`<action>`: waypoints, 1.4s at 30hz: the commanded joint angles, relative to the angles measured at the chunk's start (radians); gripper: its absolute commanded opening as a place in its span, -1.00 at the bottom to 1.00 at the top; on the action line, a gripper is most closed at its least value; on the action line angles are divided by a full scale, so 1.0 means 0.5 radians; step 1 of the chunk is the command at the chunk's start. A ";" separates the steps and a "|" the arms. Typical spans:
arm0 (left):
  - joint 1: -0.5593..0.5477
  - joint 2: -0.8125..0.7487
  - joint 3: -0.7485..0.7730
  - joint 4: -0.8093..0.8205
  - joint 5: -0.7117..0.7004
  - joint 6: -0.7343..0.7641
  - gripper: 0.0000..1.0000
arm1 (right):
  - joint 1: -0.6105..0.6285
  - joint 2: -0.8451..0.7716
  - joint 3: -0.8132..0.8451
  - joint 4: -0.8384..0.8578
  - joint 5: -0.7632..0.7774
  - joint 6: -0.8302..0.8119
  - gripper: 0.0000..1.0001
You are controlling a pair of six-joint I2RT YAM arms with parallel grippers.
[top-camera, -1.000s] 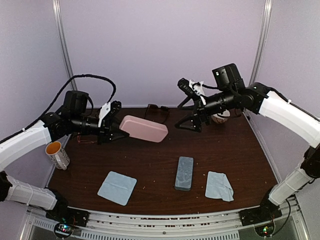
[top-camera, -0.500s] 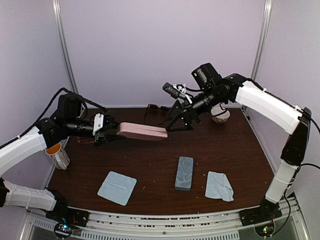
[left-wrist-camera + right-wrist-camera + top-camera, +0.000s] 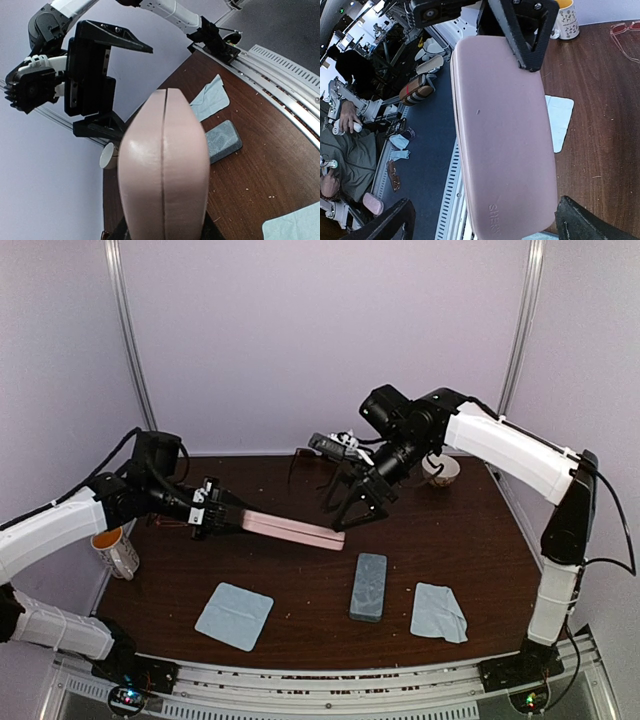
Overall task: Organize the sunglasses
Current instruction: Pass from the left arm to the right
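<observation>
pink case held out, both pairs lying loose on the tabletop

your left gripper (image 3: 222,518) is clenching one end of the pink case (image 3: 292,530), holding it above the tabletop (image 3: 470,540) with its lid closed and its length reaching toward the middle. your right gripper (image 3: 352,510) is hanging at the case's free end with its fingers (image 3: 390,224) spread wide, grasping nothing. in the right wrist view that end is sitting between them, and you are not getting a clear look at whether the finger on the right is touching it.

the dark sunglasses (image 3: 300,454) are lying at the far edge of the tabletop, near its middle, partly hiding behind the right gripper. the wire-frame sunglasses (image 3: 626,33) are lying toward the left edge, near the mug (image 3: 115,550), and are showing only as a reddish corner in the right wrist view.

the grey-blue case (image 3: 368,586) is lying closed toward the near edge, a little right of middle. it is sitting between the left cloth (image 3: 234,615) and the right cloth (image 3: 438,611), apart from both. a white cup (image 3: 442,472) is standing toward the far right corner, partly hiding behind your right arm.
</observation>
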 commanded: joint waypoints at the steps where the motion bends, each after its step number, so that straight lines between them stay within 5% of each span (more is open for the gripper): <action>1: -0.018 0.052 0.134 0.064 0.274 0.139 -1.00 | 0.067 0.056 0.051 -0.137 -0.067 -0.111 1.00; 16: -0.067 0.154 0.181 0.012 0.336 0.186 -1.00 | 0.145 0.163 0.096 -0.056 -0.120 -0.048 1.00; 24: -0.069 0.183 0.170 0.012 0.328 0.211 -1.00 | 0.151 0.218 0.138 -0.165 -0.158 -0.137 0.29; 29: -0.068 0.190 0.162 0.012 0.296 0.217 -1.00 | 0.148 0.267 0.203 -0.300 -0.179 -0.239 0.10; 32: -0.068 0.194 0.156 0.012 0.279 0.198 -0.59 | 0.143 0.271 0.228 -0.334 -0.184 -0.262 0.07; 36: -0.068 0.174 0.126 0.015 0.221 0.166 0.29 | 0.106 0.234 0.237 -0.328 -0.088 -0.202 0.04; 42: -0.068 0.163 0.042 0.301 0.109 -0.245 0.66 | -0.020 0.045 0.063 -0.082 0.037 0.013 -0.07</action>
